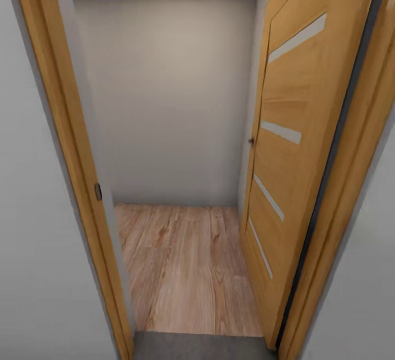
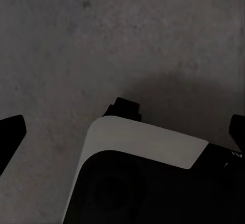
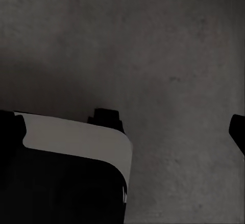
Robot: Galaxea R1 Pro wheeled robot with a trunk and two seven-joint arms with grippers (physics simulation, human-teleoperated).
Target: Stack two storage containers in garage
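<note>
The two storage containers are out of view. In the left wrist view, my left gripper is open, with its dark fingertips far apart at the picture's edges above the dark grey floor. My right gripper is open too, and one fingertip shows over the same grey floor. Nothing is held between either pair. A white and black part of my own base lies under both wrists.
An open doorway is straight ahead. Its tan frame is on the left, and the tan door with glass slats is swung open on the right. Beyond lie a wood-plank floor and a pale wall. A strip of dark grey floor marks the threshold.
</note>
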